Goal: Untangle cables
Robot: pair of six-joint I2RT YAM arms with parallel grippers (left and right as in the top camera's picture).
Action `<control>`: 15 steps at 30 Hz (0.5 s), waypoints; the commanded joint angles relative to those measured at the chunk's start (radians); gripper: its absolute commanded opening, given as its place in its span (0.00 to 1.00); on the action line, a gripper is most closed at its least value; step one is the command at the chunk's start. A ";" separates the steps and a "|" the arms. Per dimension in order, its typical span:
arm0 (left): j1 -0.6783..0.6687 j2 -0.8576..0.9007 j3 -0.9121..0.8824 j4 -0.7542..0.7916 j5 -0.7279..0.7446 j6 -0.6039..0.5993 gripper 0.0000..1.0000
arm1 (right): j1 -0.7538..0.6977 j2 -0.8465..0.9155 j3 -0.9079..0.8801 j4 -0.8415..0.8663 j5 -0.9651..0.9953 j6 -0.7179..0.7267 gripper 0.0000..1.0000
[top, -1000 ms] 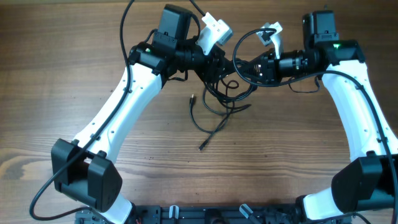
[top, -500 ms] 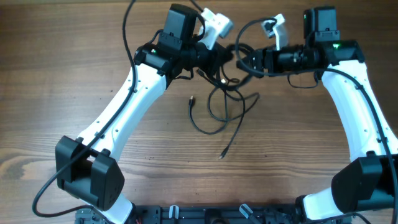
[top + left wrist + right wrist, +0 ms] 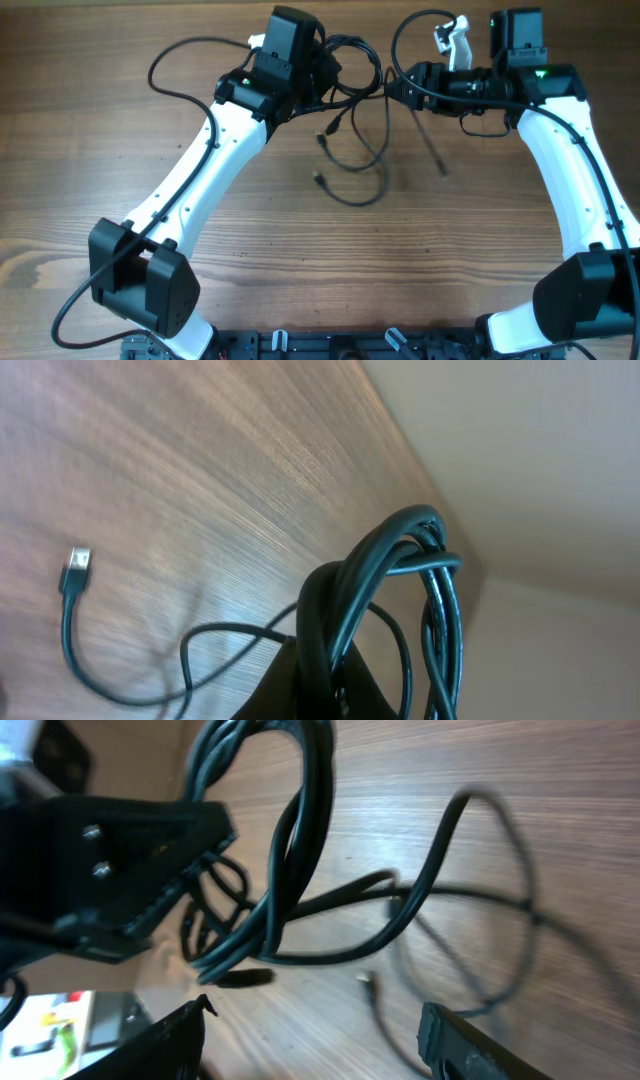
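At least three plug ends [image 3: 318,180] show from overhead, dangling off the cables [image 3: 352,125] bunched between the arms over the table [image 3: 120,220]. Another strand is blurred. The left wrist view shows one plug only, with the left gripper [image 3: 315,680] clamped on the bundle. The right wrist view shows the right gripper [image 3: 315,1015]: spread wide, holding nothing.
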 commanded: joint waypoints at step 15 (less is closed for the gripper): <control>-0.021 0.006 0.005 0.007 -0.046 -0.249 0.04 | 0.183 -0.006 0.002 0.101 0.108 0.266 0.49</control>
